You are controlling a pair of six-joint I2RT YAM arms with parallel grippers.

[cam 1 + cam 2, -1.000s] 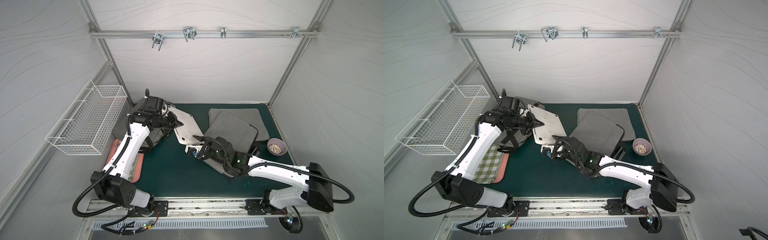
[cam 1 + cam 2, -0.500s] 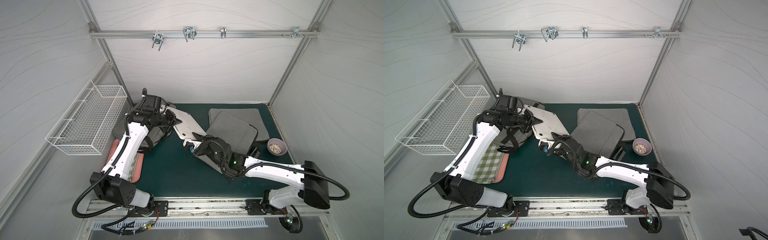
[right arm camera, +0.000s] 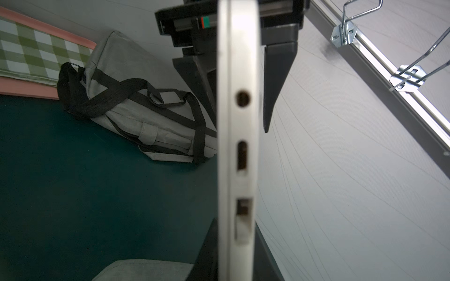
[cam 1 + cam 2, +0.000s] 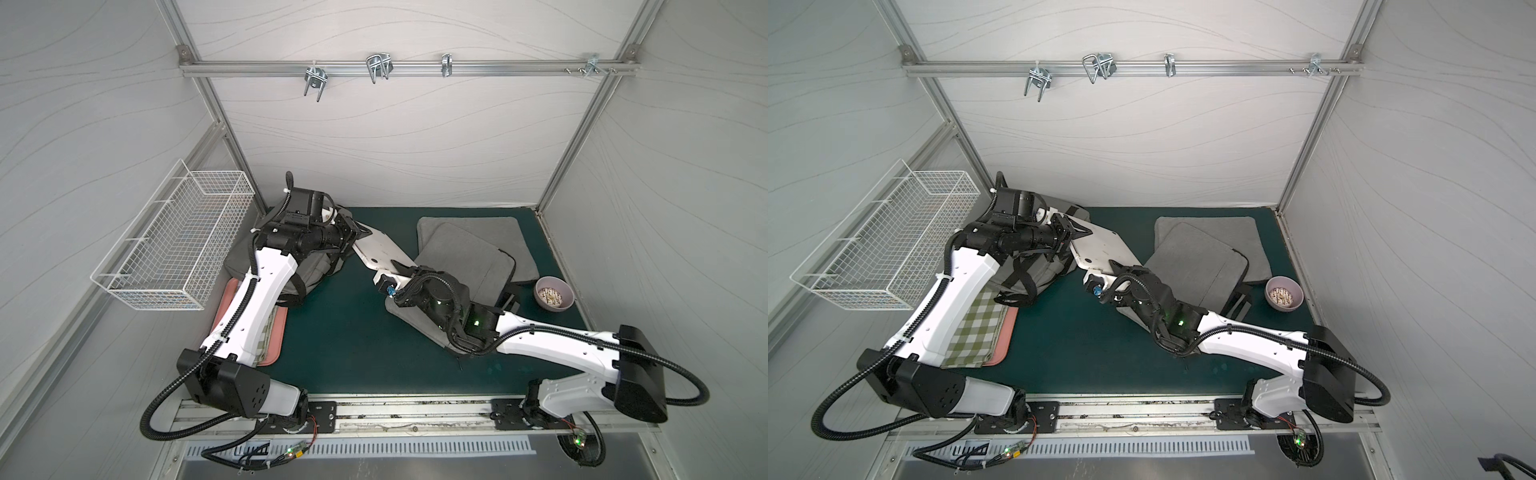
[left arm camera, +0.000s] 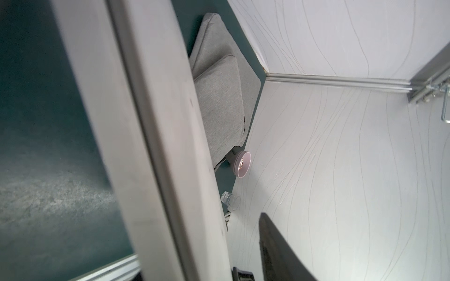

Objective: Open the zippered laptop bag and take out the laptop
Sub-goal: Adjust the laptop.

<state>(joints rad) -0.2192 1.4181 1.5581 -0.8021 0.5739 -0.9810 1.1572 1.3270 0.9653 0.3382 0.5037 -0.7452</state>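
The white laptop (image 4: 380,253) (image 4: 1100,249) is out of its bag, held slanted in the air above the green counter (image 4: 340,332), between the two arms. The right gripper (image 4: 388,276) (image 4: 1098,276) is clamped on the laptop's near corner; in the right wrist view its dark fingers (image 3: 207,255) press both faces of the port edge (image 3: 237,146). The left gripper (image 4: 353,235) (image 4: 1077,235) sits at the laptop's far end with its jaws spread. They straddle the edge, and one finger (image 3: 277,85) stands clear of the laptop's face, so it has no grip. In the left wrist view the laptop (image 5: 158,146) fills the middle as a blurred pale slab. The grey zip bag (image 4: 457,257) (image 4: 1196,266) lies flat on the counter on top of a larger grey pad (image 4: 498,228), with the right arm reaching across its near corner. A grey strap bag (image 4: 316,270) (image 3: 136,114) lies beneath the left arm, just beside a pink tray (image 4: 274,332) that carries a green checked cloth (image 4: 976,328). A small bowl (image 4: 553,293) (image 4: 1284,293) stands near the right wall, just beside the zip bag. A wire basket (image 4: 178,245) hangs on the left wall
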